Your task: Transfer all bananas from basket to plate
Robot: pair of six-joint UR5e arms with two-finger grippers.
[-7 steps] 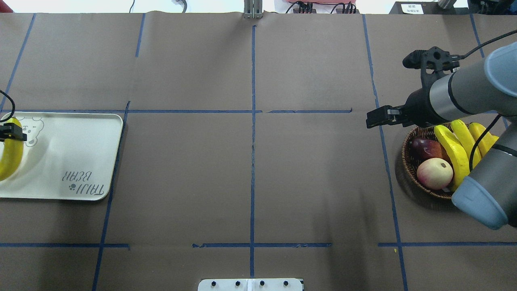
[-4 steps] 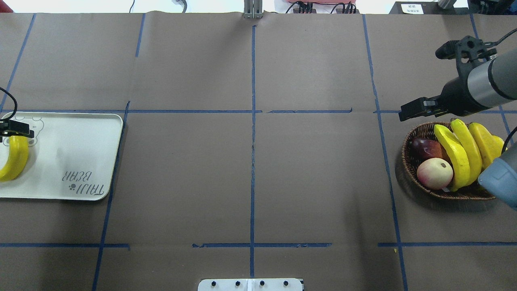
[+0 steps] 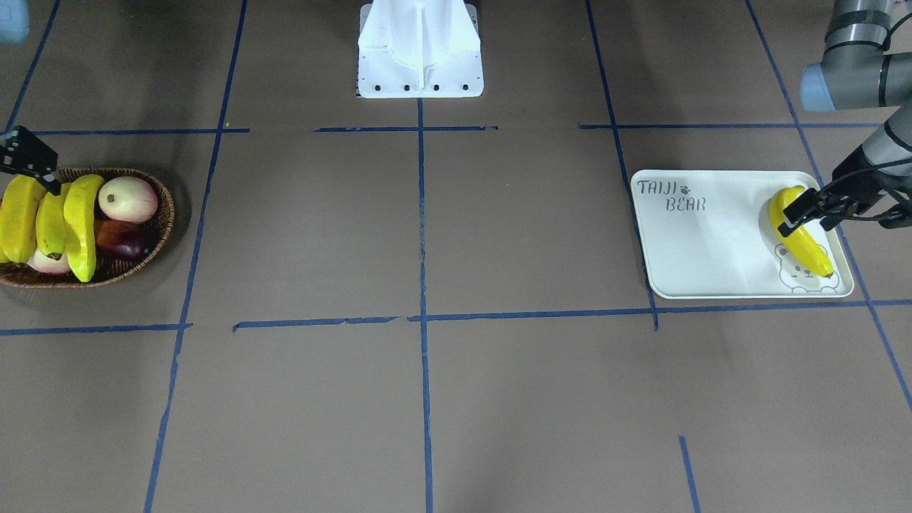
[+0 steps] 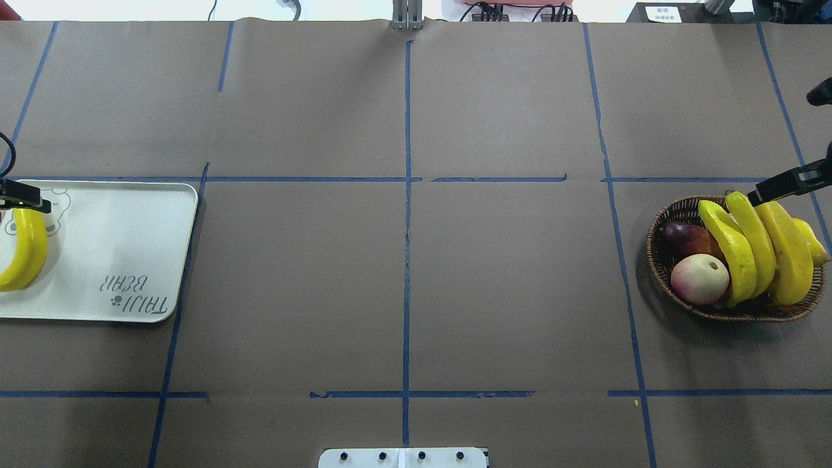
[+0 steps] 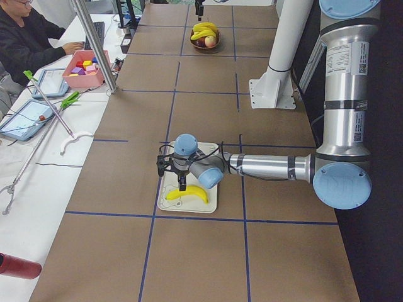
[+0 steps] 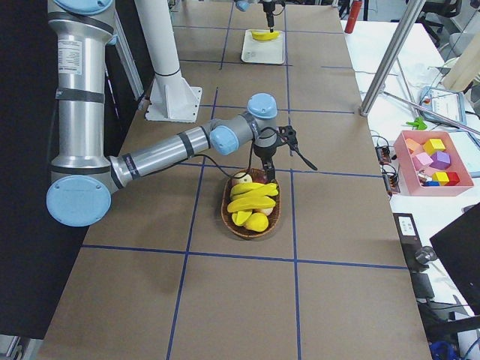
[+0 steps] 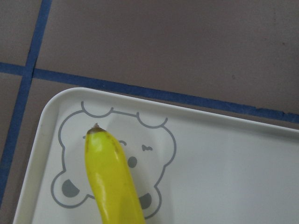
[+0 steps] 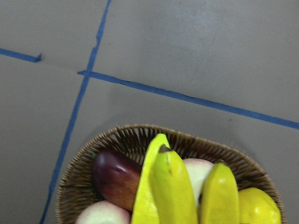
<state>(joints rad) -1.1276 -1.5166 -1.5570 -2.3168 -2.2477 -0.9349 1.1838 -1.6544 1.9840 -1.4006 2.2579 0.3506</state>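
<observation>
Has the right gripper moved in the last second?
Yes. The right gripper moved rightward in the overhead view, from left of the basket to over the bananas.

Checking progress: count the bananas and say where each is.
4 bananas visible. One lies on the plate; three lie side by side in the basket beside a lemon. More may be hidden underneath.

Bananas point(image 4: 751, 244): smooth yellow skin, glossy — a plastic-looking sheen; dull dark tips.
Basket point(image 4: 679, 209): woven wicker, rough, matt brown.
Plate point(image 4: 117, 234): smooth white, plastic-looking, with a soft sheen; flat grey print.
Table cover point(image 4: 507, 292): brown paper, matt, faintly creased.
Tape lines point(image 4: 406, 260): blue, matt, ragged in places.
Left arm point(image 5: 271, 167): satin grey metal tube — smooth blue-grey plastic caps.
Apple point(image 4: 699, 278): smooth, lightly shiny.
</observation>
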